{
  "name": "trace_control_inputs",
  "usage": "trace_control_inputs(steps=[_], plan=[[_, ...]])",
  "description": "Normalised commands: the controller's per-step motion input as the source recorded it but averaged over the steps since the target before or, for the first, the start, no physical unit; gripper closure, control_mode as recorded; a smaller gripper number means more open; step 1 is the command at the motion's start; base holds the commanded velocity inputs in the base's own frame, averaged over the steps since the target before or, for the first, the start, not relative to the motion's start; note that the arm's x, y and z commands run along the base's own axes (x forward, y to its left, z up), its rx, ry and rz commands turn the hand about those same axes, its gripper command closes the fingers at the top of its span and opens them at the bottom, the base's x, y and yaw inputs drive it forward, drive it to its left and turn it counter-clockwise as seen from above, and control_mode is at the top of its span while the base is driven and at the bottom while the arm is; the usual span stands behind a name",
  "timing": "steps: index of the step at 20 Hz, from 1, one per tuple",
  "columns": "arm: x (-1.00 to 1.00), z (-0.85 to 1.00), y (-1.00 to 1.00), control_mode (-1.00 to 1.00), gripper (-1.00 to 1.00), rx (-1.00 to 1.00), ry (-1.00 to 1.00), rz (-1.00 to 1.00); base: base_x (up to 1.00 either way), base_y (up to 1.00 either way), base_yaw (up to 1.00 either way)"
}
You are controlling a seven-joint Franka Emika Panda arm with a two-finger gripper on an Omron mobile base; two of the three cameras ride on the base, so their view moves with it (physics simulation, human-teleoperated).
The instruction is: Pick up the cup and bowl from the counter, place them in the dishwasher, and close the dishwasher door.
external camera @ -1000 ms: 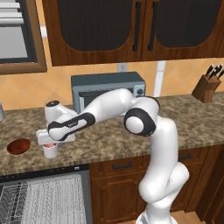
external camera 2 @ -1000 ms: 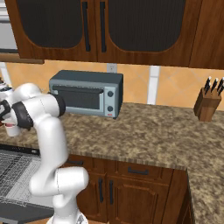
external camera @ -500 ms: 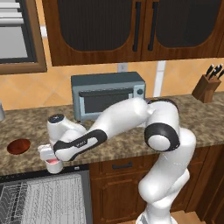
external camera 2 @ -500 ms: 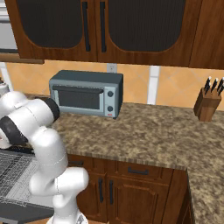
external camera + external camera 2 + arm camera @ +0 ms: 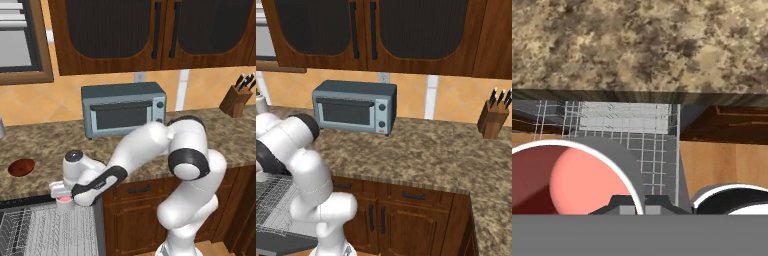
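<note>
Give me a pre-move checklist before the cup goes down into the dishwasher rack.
1. Gripper shut on the cup: ok.
2. Cup off the counter, above the dishwasher rack: ok.
3. Cup upright, pink inside facing up: ok.
4. Rack beneath free of dishes: ok, as far as the hand view shows.
5. Bowl waiting on the counter: ok.
6. Dishwasher door fully open: ok.

Both base views look forward and down, sharing the counter (image 5: pixel 45 145) and toaster oven (image 5: pixel 354 106). The hand view looks closely beyond the fingertips (image 5: pixel 633 205) at the dishwasher (image 5: pixel 627 135).
</note>
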Motion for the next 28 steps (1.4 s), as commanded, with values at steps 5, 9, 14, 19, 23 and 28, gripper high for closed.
trace_control_inputs(steps=[5,9,14,19,23,28], plan=[[0.0,-0.7,0.19,-1.0,1.0,-0.08,-0.02,0.0,0.0,0.0,0.0],[-0.08,-0.27,0.4,-1.0,1.0,-0.24,-0.03,0.0,0.0,0.0,0.0],[-0.04,0.38,0.65,-1.0,1.0,-0.34,0.07,0.0,0.0,0.0,0.0],[0.27,-0.07,0.37,-1.0,1.0,-0.21,0.16,0.0,0.0,0.0,0.0],[0.5,-0.52,0.0,-1.0,1.0,-0.02,0.09,0.0,0.0,0.0,0.0],[0.49,-0.83,0.0,-1.0,1.0,-0.01,0.0,0.0,0.0,0.0,0.0]])
